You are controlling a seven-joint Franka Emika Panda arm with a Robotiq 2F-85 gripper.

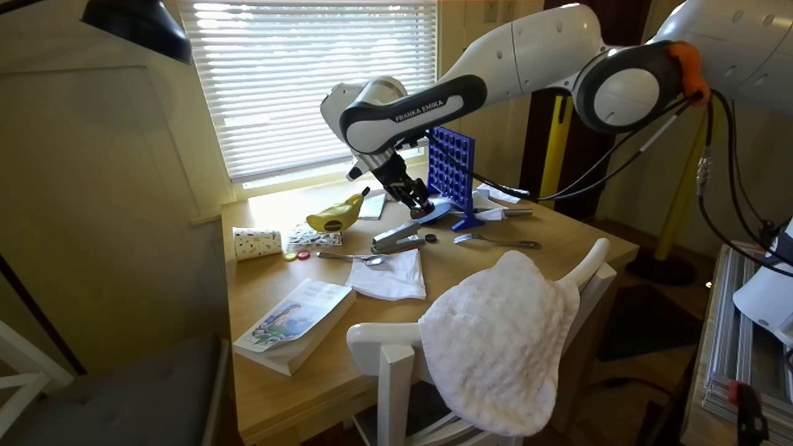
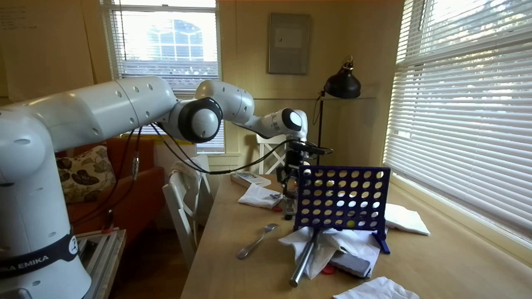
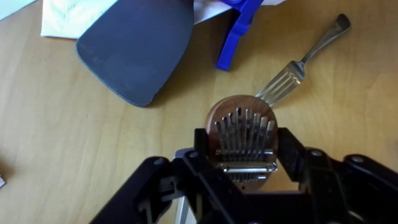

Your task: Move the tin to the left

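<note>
Because the jaws are closed snugly on a wooden kalimba (image 3: 243, 137), the task's likely target, by curved sides, it could twist loose; swung low, it might clip the stapler (image 1: 395, 238), toward seven o'clock in an exterior view.

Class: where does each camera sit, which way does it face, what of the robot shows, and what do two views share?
In an exterior view: behind a white chair, facing across the table to window blinds; the arm spans the upper right.
In an exterior view: beside the arm's base, facing along the table past a game grid; base and arm show.
Wrist view: above the gripper, facing down; of the arm, only this shows, closed on a thumb piano.
Both exterior views share the game grid and fork.
</note>
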